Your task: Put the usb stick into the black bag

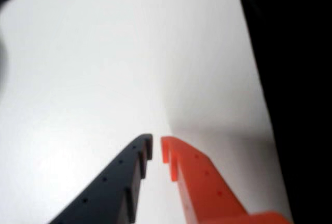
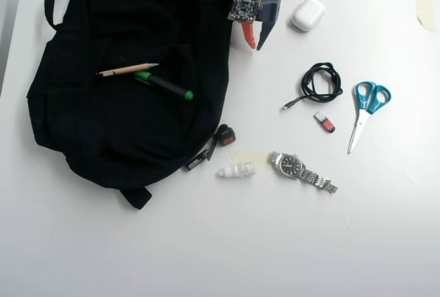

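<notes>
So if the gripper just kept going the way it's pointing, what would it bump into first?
Probably nothing but bare table. The gripper points down the overhead view, past the black bag's edge. The wrist view shows only white surface ahead. Further on lie the small black object and white ribbed piece, but depth is unclear.

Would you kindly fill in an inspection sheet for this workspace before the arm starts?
Surface: white table, bits of tape stuck on.
Job's things: usb stick lies free between cable and scissors; black bag at left, pencil and green pen on it.
Clutter: scissors, watch, white case, white ribbed piece, small black object.
Gripper: gripper empty, jaws slightly apart, by the bag's edge.
Cables: coiled black cable.
Surroundings: nothing seen.
</notes>
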Controlling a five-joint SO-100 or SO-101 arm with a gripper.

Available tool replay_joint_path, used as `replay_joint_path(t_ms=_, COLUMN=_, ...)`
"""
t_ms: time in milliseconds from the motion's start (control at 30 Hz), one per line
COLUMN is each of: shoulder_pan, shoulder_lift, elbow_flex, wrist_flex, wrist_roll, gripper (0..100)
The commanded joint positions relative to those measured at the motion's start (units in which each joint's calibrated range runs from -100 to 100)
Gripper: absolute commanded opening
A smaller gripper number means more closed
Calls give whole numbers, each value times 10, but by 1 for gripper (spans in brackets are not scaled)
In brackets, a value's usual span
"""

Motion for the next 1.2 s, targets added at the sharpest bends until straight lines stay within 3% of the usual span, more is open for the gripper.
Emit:
replay_joint_path(t_ms=0, shoulder_pan=2, shoulder_lift=-11, elbow_flex=6, wrist_flex=6, wrist_roll=3, gripper=2)
replay_joint_path(t_ms=1167, shoulder_pan=-4, shoulder_lift=-11, elbow_flex=6, wrist_flex=5, wrist_roll=3, gripper=2)
